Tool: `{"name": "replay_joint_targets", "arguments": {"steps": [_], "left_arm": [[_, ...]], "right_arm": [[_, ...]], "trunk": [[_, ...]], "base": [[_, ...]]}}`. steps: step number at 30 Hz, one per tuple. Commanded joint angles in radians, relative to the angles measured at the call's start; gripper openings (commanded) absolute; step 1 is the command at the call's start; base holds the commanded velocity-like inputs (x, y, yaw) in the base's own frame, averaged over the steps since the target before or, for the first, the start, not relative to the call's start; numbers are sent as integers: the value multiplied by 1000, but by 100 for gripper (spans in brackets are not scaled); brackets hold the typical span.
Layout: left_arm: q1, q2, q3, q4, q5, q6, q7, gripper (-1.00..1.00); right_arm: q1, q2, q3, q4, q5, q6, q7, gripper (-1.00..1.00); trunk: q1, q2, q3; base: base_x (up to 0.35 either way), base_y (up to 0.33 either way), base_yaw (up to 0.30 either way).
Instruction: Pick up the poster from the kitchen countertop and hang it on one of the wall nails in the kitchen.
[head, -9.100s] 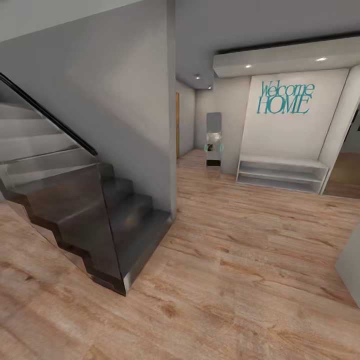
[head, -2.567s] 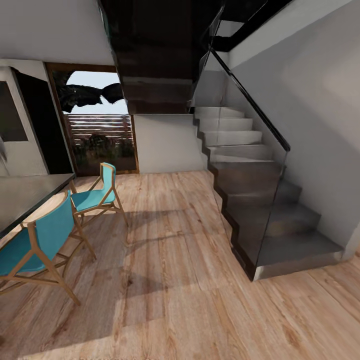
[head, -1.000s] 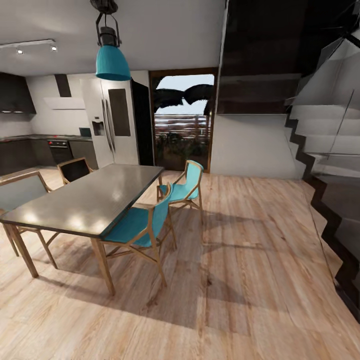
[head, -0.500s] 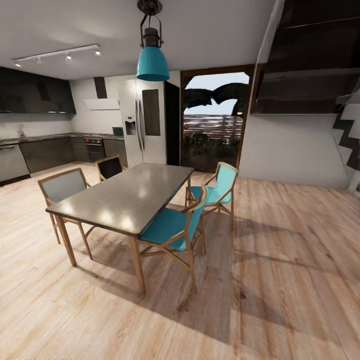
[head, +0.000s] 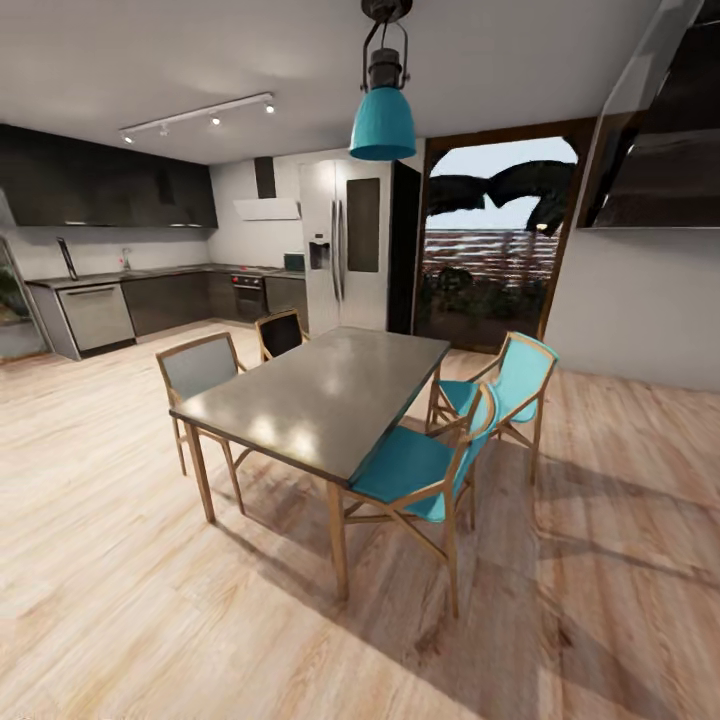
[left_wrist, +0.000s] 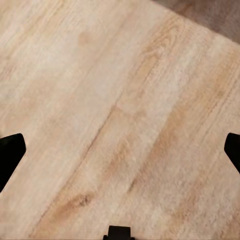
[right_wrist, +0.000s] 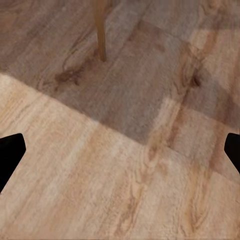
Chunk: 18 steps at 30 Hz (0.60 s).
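Observation:
The kitchen lies at the far left of the head view, across the pale plank floor. Its long grey countertop runs over dark cabinet fronts, with a tap at its left end and black wall cupboards above. The poster and the wall nails are out of view. My left gripper hangs open over bare floor planks, its black fingertips far apart. My right gripper is open too, above shadowed floor, with nothing between its fingers.
A grey dining table stands in the middle, with two teal chairs on its right and two chairs on its left. A teal pendant lamp hangs above. Fridge and garden window are behind. A wooden leg is near my right gripper.
The head view has swung left, from the staircase to the dining table and then the kitchen. The camera has turned; the furniture itself has not moved.

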Motion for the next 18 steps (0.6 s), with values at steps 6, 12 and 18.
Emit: {"name": "replay_joint_targets", "arguments": {"steps": [6, 12, 18], "left_arm": [[0, 0, 1, -1, 0, -1, -1, 100], [0, 0, 1, -1, 0, -1, -1, 100], [0, 1, 1, -1, 0, 0, -1, 100]], "right_arm": [[0, -3, 1, 34, 1, 0, -1, 100], [0, -4, 1, 101, 15, -1, -1, 100], [0, -3, 1, 105, 82, -1, -1, 100]], "trunk": [[0, 0, -1], [0, 0, -1], [0, 0, -1]], "base": [[234, 235, 137], [237, 233, 17], [237, 233, 1]]}}
